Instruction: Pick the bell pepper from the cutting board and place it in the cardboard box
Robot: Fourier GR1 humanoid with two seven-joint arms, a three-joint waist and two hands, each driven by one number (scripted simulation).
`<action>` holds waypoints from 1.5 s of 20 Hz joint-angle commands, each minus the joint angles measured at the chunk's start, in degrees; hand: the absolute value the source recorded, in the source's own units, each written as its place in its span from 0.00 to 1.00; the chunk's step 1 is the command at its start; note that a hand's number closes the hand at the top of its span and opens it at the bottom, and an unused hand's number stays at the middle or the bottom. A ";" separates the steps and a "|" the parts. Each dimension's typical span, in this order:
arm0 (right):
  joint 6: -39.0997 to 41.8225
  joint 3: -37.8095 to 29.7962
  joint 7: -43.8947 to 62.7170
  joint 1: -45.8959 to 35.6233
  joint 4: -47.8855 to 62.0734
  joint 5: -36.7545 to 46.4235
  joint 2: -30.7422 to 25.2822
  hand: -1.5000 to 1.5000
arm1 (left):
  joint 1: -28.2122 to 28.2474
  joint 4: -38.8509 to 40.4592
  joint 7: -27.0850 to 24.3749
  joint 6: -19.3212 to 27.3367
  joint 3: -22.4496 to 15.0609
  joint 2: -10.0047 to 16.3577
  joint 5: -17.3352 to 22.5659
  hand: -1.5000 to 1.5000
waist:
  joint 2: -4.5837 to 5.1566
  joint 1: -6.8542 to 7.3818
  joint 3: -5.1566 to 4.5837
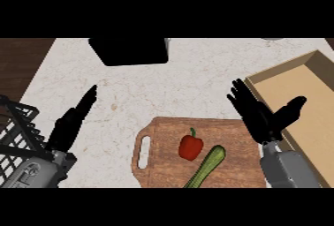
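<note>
Soft, even light covers the pale surface (163, 84), brightest across the middle of the frame. Shadows are faint: only a thin dark edge shows around the cutting board (169, 132). The bell pepper (190, 148) is shaded slightly on its lower side. The left hand (72, 119), right hand (257, 117) and the black block (129, 50) at upper centre read as flat dark shapes. The cardboard box (316, 88) floor is uniformly lit.

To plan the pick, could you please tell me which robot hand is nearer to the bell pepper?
Right. The right robot hand is just right of the bell pepper; the left robot hand is farther off, left of the cutting board.
</note>
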 commanded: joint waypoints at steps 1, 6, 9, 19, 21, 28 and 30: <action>-3.25 -0.87 -2.65 0.59 -3.55 2.29 -0.25 0.00 | -1.79 -2.26 1.28 0.77 0.63 2.59 -1.99 0.50 | 0.35 -1.25 -5.18; -17.37 -6.41 -5.34 -7.52 -12.71 18.56 -13.33 0.00 | -0.79 -4.99 -5.13 0.12 3.23 4.43 2.00 0.50 | -3.99 -6.70 -6.25; -22.03 -2.11 1.70 -1.15 -12.77 30.52 -20.66 0.00 | 1.72 -7.23 -5.82 0.08 2.10 4.81 1.19 0.50 | -1.85 -7.20 -6.19; -21.26 15.61 22.01 6.26 -37.42 58.35 -28.38 0.00 | 1.37 -10.03 -6.23 -1.83 1.87 6.27 0.60 0.50 | 0.24 -3.80 -5.80; -15.19 17.82 30.67 5.18 -41.36 60.17 -30.22 0.00 | 2.08 -10.96 -6.99 -2.92 2.26 7.44 0.79 0.50 | 0.11 -2.87 -5.91; 5.40 29.51 54.15 -2.38 -46.47 62.70 -27.55 0.00 | -2.22 -9.38 -6.15 -5.10 2.03 6.84 0.74 0.50 | 1.06 0.16 -5.86; 10.25 33.09 61.55 -6.04 -47.55 62.21 -22.96 0.00 | -2.74 -9.46 -5.97 -4.19 0.37 4.40 0.03 0.50 | 1.09 0.73 -5.86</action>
